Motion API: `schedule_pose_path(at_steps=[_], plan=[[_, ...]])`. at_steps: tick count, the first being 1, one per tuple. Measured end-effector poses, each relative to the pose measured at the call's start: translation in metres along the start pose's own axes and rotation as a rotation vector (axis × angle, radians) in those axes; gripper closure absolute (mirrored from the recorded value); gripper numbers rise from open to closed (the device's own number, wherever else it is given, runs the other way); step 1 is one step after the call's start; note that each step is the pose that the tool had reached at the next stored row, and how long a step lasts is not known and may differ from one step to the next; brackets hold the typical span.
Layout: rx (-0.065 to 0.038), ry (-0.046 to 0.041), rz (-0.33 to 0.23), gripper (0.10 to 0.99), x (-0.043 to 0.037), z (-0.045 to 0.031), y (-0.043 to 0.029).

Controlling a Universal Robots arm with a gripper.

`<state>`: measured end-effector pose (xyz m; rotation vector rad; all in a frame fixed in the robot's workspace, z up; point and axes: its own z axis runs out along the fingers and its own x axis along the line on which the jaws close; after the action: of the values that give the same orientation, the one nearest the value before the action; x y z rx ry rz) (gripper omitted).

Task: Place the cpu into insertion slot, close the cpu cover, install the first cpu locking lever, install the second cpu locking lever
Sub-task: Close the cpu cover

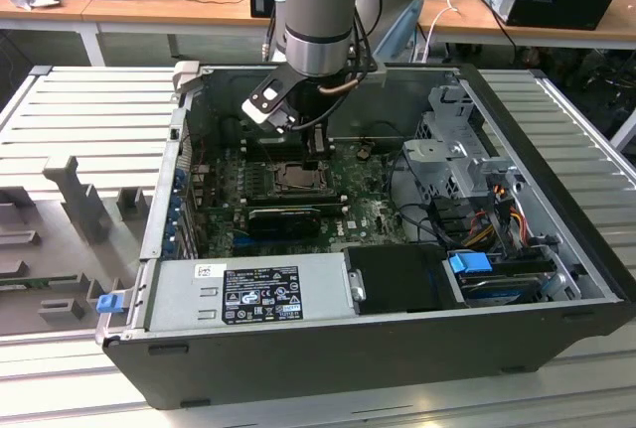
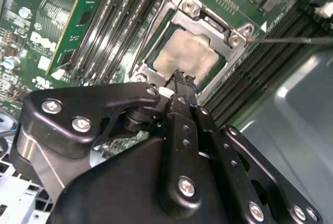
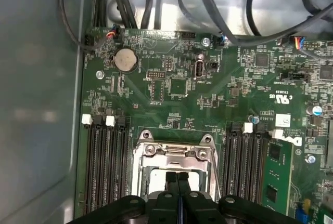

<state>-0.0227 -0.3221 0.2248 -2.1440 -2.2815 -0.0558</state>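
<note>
Cpu point(image 2: 184, 55), pale silver-grey square, flat in the insertion slot point(image 2: 145, 67), cpu cover point(image 2: 208, 24) a metal frame down around it, chip showing through its window, just under my hand point(image 2: 179, 76)

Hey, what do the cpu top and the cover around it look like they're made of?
The cpu: likely metal, with a matte, pale silver-grey top showing dull smudges. The cpu cover: probably stamped steel, with a brighter grey sheen and glinting edges.
</note>
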Motion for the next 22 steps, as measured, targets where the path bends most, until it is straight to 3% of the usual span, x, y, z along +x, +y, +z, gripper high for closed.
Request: schedule_pose_path(at_steps=[9,18,22], plan=[[0.0,0.0002,-0.002,0.98,0.0012,0.0044,-0.022],[0.0,0.0,-0.003,0.98,0.0014,0.0185,-0.0326],[0.0,0.0006,-0.003,0.98,0.0016,0.0163,-0.0325]])
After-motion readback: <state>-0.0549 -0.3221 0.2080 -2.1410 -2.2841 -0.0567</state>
